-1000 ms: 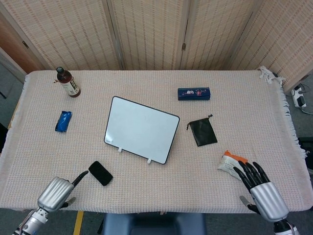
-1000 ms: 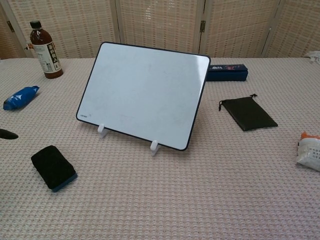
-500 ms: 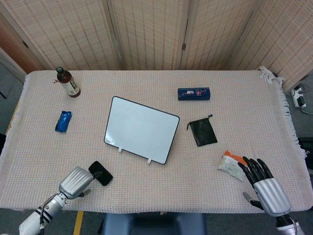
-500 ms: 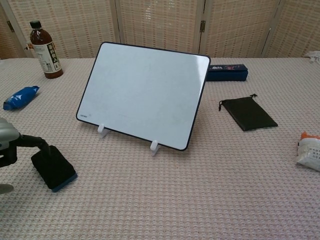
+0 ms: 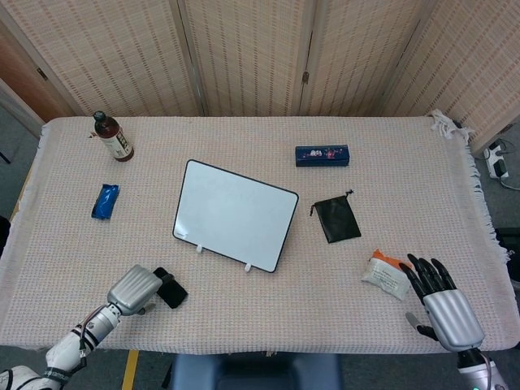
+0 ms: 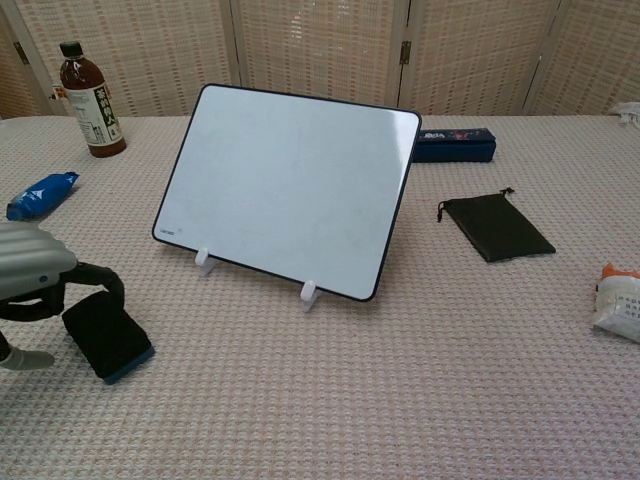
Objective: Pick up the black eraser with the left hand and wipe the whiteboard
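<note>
The black eraser [image 5: 172,290] [image 6: 108,335] lies flat on the cloth, left of and in front of the whiteboard [image 5: 236,213] [image 6: 290,185], which stands tilted on its two white feet. My left hand [image 5: 136,286] [image 6: 38,283] is at the eraser's left end. Its fingers [image 6: 100,280] arch over the far edge and its thumb [image 6: 25,358] rests on the cloth, apart from the eraser. My right hand [image 5: 439,296] lies near the table's front right corner with fingers spread and nothing in it; the chest view does not show it.
A brown bottle [image 5: 114,136] [image 6: 90,98] and a blue packet [image 5: 105,201] [image 6: 40,195] are at the far left. A dark blue box [image 5: 322,155] [image 6: 455,144] and a black pouch [image 5: 337,218] [image 6: 497,228] lie right of the board. A snack packet [image 5: 387,275] [image 6: 618,300] sits by my right hand.
My left hand has moved forward and right from the table's front edge onto the eraser's left end. The eraser and board have not moved; the right hand has shifted slightly.
</note>
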`<state>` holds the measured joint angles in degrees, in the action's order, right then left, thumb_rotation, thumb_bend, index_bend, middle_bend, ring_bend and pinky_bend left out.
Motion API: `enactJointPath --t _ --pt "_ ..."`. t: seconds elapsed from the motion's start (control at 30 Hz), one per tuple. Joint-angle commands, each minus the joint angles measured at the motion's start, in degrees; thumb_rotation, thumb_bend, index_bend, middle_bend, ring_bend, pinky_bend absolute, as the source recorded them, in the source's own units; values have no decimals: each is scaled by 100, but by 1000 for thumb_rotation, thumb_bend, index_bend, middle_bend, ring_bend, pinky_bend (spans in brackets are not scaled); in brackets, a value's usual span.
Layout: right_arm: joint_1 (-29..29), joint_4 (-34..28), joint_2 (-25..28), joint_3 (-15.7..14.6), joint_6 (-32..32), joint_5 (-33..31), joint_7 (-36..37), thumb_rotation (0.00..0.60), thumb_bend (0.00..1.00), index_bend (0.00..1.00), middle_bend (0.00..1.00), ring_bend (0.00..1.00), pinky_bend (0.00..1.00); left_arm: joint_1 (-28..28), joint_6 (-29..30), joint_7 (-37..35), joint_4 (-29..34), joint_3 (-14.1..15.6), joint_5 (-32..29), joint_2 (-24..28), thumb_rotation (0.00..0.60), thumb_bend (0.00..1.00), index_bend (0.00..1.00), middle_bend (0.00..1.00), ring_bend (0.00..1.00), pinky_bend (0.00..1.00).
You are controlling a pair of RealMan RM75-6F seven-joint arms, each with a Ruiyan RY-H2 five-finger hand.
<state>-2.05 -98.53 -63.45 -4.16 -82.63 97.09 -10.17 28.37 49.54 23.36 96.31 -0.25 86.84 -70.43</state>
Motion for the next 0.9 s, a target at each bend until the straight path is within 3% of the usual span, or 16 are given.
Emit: enactJointPath --t 0.03,0.73,0.9 --pt "-10 -12 -2 19 16 -42 -14 600 295 0 0 0 0 78 -77 84 -35 -1 -127 -41 600 281 342 1000 982 1000" --pt "-23 -45 17 69 7 -191 -20 600 295 0 0 0 0 436 -190 10 -335 110 -331 -287 600 280 341 1000 981 1000" --pt "-23 -41 18 64 0 -188 -16 600 294 0 0 0 0 471 -171 -12 -428 145 -364 -361 600 281 420 1000 982 1000"
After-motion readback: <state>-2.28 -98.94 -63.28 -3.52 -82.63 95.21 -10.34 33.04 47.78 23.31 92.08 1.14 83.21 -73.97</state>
